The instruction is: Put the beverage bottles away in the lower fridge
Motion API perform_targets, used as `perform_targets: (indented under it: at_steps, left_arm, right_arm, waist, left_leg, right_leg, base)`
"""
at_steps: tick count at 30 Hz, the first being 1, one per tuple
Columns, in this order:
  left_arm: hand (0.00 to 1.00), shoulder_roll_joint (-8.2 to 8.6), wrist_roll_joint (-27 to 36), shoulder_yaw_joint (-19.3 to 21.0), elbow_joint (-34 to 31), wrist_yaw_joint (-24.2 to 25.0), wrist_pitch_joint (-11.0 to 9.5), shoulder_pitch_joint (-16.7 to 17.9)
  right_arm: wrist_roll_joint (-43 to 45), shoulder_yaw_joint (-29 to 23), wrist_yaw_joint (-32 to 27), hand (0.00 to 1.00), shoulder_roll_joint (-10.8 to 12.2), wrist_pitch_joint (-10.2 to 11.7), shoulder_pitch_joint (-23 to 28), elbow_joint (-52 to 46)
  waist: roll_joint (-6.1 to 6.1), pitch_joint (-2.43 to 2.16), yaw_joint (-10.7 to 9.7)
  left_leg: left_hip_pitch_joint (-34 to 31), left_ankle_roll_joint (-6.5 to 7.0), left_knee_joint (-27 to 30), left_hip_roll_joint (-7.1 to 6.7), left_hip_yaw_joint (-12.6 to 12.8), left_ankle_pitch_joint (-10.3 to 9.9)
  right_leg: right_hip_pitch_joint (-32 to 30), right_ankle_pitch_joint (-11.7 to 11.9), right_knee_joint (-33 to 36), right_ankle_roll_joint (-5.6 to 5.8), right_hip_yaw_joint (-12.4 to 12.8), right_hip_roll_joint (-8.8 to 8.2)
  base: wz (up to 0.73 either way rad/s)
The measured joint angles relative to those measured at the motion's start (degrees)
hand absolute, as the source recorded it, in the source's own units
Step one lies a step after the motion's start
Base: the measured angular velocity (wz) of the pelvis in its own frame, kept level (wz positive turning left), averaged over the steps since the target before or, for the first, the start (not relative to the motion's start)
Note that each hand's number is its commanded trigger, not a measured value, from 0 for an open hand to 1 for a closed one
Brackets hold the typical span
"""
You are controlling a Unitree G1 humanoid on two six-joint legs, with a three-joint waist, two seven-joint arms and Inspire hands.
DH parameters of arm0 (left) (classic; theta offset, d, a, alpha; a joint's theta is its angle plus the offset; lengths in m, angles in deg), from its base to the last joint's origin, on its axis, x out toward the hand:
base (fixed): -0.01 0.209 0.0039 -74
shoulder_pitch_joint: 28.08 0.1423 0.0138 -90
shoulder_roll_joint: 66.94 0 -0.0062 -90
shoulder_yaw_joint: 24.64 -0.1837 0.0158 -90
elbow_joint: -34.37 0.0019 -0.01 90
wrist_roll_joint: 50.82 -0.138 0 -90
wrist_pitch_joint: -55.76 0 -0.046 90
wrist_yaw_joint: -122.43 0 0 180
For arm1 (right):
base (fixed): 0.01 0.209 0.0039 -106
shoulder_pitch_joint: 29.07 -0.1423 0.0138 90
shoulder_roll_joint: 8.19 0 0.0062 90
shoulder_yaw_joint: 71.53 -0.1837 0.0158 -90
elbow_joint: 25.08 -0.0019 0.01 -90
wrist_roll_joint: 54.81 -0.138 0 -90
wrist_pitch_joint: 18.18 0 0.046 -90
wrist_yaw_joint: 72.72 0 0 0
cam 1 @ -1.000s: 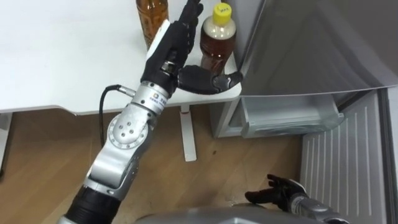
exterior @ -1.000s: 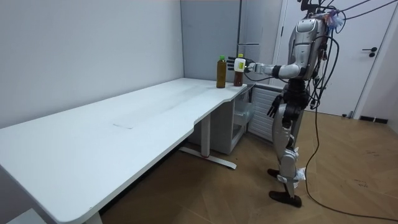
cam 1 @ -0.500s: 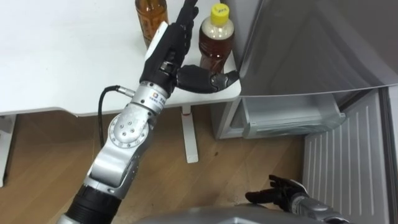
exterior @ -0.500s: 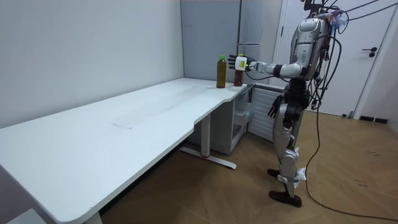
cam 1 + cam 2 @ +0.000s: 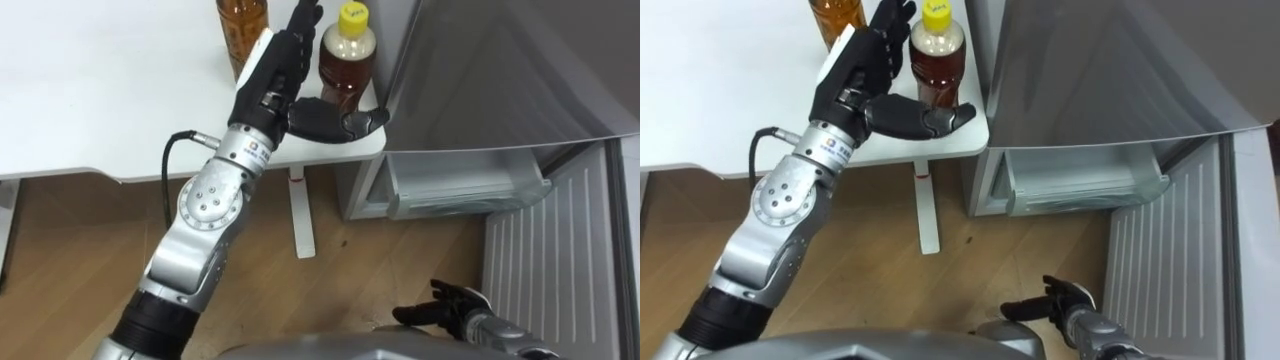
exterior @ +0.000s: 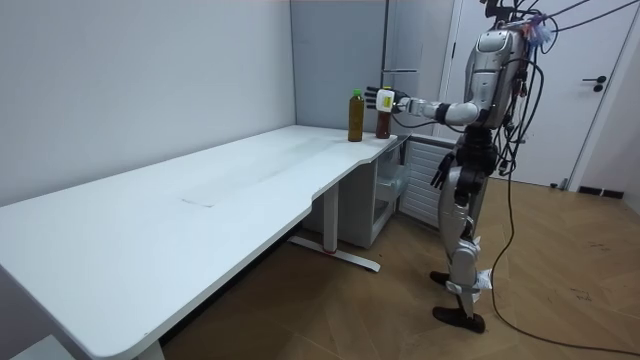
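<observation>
Robot's left hand (image 5: 272, 78) is at the yellow-capped bottle (image 5: 347, 72). Fingers are straight and slightly apart along the bottle's left side, thumb spread wide across the front of its base. It cups the bottle but isn't closed, probably lining up a grasp. The bottle stands upright on the white table (image 5: 100, 90) corner, with the amber bottle (image 5: 243, 28) just left of it, past the hand. The lower fridge (image 5: 465, 185) is open, right of and below the bottle, ready to load. The right hand (image 5: 440, 310) hangs well below, fingers loosely spread, empty. No label text is legible.
</observation>
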Motion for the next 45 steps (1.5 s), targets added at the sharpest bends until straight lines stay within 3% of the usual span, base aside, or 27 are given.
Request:
perform_targets:
  at_steps: [7, 13, 18, 27, 28, 29, 30, 31, 39, 45]
  left_arm:
    - [0.0, 0.01, -0.2, 0.1, 0.0, -0.3, 0.1, -0.5]
    - [0.0, 0.11, -0.2, 0.1, 1.7, -0.8, 0.2, -3.4]
    - [0.0, 0.27, -0.3, 0.5, 4.1, -1.6, 0.5, -4.2]
    - [0.0, 0.27, -0.3, 1.2, 6.9, -1.1, 2.5, -4.2]
    - [0.12, 0.27, -0.3, 1.2, 6.9, -1.1, 2.6, -4.2]
    - [0.49, 0.24, -0.3, 1.2, 6.9, -1.2, 2.7, -4.2]
    - [0.68, 0.23, -0.3, 1.2, 7.2, -1.3, 2.7, -4.2]
    - [1.0, 0.24, -0.3, 1.3, 7.4, -1.3, 2.7, -4.2]
    - [1.0, 1.78, 0.0, 2.6, 11.2, -1.5, 3.5, -4.2]
    - [1.0, 1.99, 1.0, 2.6, 12.3, -2.6, 3.5, -4.5]
  right_arm:
    - [0.1, -0.1, 0.0, 0.0, 0.2, -0.1, -0.1, -0.1]
    - [0.1, -0.1, -0.4, 0.0, 0.3, -0.1, 0.1, -0.1]
    - [0.0, -0.7, -0.8, 0.0, 0.3, -0.2, 0.1, -0.1]
    - [-0.3, -2.2, -0.5, 0.0, 0.3, -0.9, 0.6, -1.2]
    - [-0.3, -2.2, -0.5, 0.0, 0.3, -0.9, 0.6, -1.2]
    - [-0.2, -2.3, -0.6, 0.0, 0.3, -0.8, 0.7, -1.3]
    - [-0.2, -2.3, -0.6, 0.0, 0.3, -0.9, 1.1, -1.5]
    - [-0.2, -2.3, -0.7, 0.0, 0.3, -0.9, 1.0, -1.8]
    - [-0.2, -2.2, -1.3, 0.0, 0.3, -1.3, 2.7, -4.5]
    - [-0.2, -2.3, -1.3, 0.0, 0.3, -1.3, 3.3, -6.0]
  waist:
    - [-0.01, 0.01, -0.7]
    - [0.11, 0.06, -0.9]
    - [0.75, 0.16, -1.7]
    - [1.19, -0.1, -2.5]
    - [1.21, -0.1, -2.5]
    - [1.24, -0.1, -2.5]
    - [1.26, -0.09, -2.5]
    - [1.26, -0.09, -2.5]
    - [1.22, -0.07, -2.6]
    - [1.14, -0.05, -2.9]
  left_leg:
    - [0.0, 0.0, 0.0, -0.03, 0.0, 0.0]
    - [0.7, 0.0, 0.0, -0.07, 0.0, 0.0]
    - [0.9, 0.0, -0.1, -0.12, 0.3, 0.0]
    - [1.1, 0.0, 0.0, -0.08, 1.3, 0.0]
    - [1.1, 0.0, -0.1, -0.08, 1.3, 0.0]
    - [1.2, 0.0, -0.1, -0.05, 1.4, 0.0]
    - [1.4, 0.0, -0.2, -0.02, 1.5, 0.0]
    - [1.5, 0.0, -0.2, -0.01, 1.5, 0.0]
    - [1.9, 0.0, -0.8, 0.05, 1.5, 0.0]
    - [1.9, 0.0, -0.8, 0.05, 1.5, 0.0]
  right_leg:
    - [0.0, 0.0, 0.0, 0.0, 0.1, 0.0]
    - [0.6, 0.0, 0.1, -0.02, 0.3, 0.05]
    - [1.0, 0.1, 0.0, 0.02, 0.8, 0.35]
    - [1.0, 0.1, 0.0, 0.06, 1.7, 0.55]
    - [1.0, 0.1, 0.0, 0.06, 1.7, 0.55]
    - [1.0, 0.1, 0.0, 0.06, 1.8, 0.57]
    - [1.1, 0.1, 0.0, 0.05, 2.0, 0.63]
    - [1.2, 0.1, 0.0, 0.05, 2.1, 0.64]
    - [1.1, 0.1, 0.1, 0.04, 2.5, 0.77]
    - [1.1, 0.1, 0.1, 0.02, 2.5, 0.74]
  base:
    - [0.0]
    - [0.0]
    - [0.0]
    - [-0.03]
    - [0.0]
    - [-0.05]
    - [-0.07]
    - [-0.08]
    - [-0.02]
    - [0.0]
